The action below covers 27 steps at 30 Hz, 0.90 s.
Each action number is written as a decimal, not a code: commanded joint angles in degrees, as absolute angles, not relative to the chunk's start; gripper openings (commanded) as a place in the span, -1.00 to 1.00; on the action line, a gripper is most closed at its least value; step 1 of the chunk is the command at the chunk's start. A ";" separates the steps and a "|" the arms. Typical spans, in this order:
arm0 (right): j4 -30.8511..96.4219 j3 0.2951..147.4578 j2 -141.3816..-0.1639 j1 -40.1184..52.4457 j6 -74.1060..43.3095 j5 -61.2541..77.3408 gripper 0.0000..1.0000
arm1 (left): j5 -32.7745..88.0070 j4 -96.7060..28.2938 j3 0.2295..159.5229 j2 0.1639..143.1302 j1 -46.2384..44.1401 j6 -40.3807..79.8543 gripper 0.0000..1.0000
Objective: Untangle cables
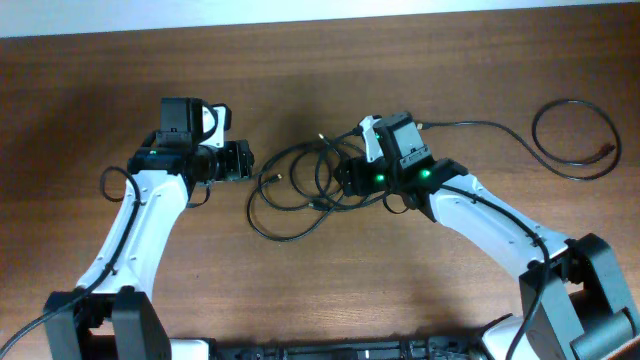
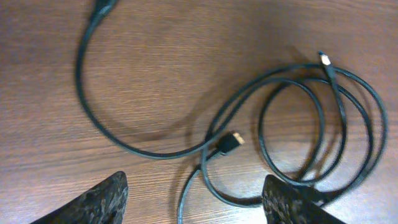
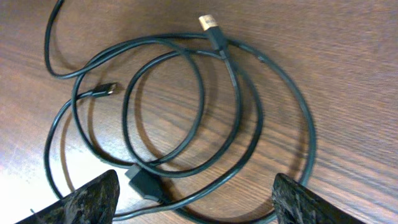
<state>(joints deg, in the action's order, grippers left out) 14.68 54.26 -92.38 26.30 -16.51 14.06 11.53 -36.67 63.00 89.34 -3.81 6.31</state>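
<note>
The left jaws hang partly open and empty just left of the tangled cables. The right jaws, open and gripping nothing, hang low over the tangle's right side. The loops overlap mid-bench, with one cord curling alone out to the right.

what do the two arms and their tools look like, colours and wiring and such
The left arm and right arm have white shells on the long links, with black joints and bases. Thick black wires run along them. Two green lights glow near the right wrist. The left tool and right tool are black. Close up, the fingers look dark and mottled.
</note>
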 commanded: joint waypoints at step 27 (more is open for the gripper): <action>14.13 54.30 -104.31 29.26 -39.92 12.86 -0.10 | 9.82 -37.34 62.61 92.14 -4.03 9.63 0.50</action>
<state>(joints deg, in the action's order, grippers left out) 14.79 54.26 -102.59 28.82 -37.63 13.39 9.02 -37.30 62.98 91.68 -3.81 8.88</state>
